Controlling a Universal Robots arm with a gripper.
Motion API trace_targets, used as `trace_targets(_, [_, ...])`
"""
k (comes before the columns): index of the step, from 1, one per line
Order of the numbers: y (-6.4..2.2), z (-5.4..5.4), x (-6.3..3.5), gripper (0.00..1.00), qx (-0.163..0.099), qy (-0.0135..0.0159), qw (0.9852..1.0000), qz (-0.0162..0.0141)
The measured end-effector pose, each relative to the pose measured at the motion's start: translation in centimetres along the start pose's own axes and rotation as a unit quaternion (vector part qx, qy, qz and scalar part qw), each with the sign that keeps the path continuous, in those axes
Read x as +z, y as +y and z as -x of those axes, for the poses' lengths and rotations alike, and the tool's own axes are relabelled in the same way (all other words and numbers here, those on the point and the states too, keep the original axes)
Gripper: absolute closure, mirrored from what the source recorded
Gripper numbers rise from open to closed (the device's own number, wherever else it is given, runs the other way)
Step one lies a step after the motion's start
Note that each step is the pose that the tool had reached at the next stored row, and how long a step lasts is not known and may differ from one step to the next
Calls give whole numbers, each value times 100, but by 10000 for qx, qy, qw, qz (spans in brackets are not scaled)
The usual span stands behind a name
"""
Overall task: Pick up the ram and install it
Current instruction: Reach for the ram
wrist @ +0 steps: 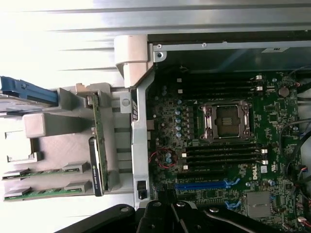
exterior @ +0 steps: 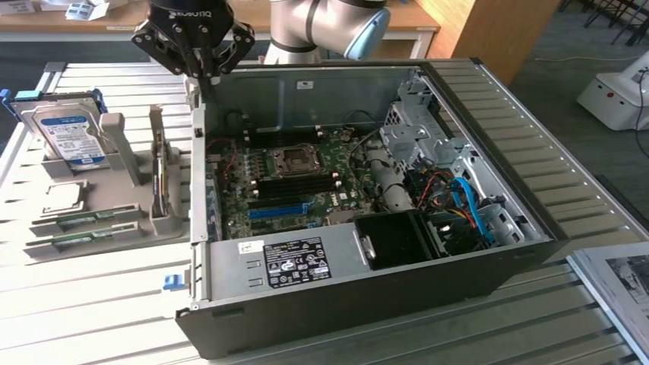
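— Where is the ram?
— The ram [exterior: 87, 220] is in the lower left of the exterior view's frame. It lies flat in a slot of the grey holder [exterior: 127, 217] on the desk [exterior: 91, 304], outside the computer case.
— What does it look like?
— It is a slim, long green strip with pale patches. It lies lengthwise, parallel to the second green stick [exterior: 73, 240] just beside it.

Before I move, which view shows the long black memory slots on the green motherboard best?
The wrist view: it looks straight down on the long black memory slots, each row distinct on both sides of the square metal processor socket. The exterior view shows them at a slant, inside the open black computer case.
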State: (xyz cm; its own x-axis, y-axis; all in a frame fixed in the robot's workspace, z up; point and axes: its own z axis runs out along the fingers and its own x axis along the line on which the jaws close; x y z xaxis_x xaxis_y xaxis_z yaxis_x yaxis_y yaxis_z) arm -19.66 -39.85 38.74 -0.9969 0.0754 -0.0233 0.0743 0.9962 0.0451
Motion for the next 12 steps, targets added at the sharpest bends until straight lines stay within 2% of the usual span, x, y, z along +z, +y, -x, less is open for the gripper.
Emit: trace_targets(12, [-10,-188,12,90,0,0,10000,0])
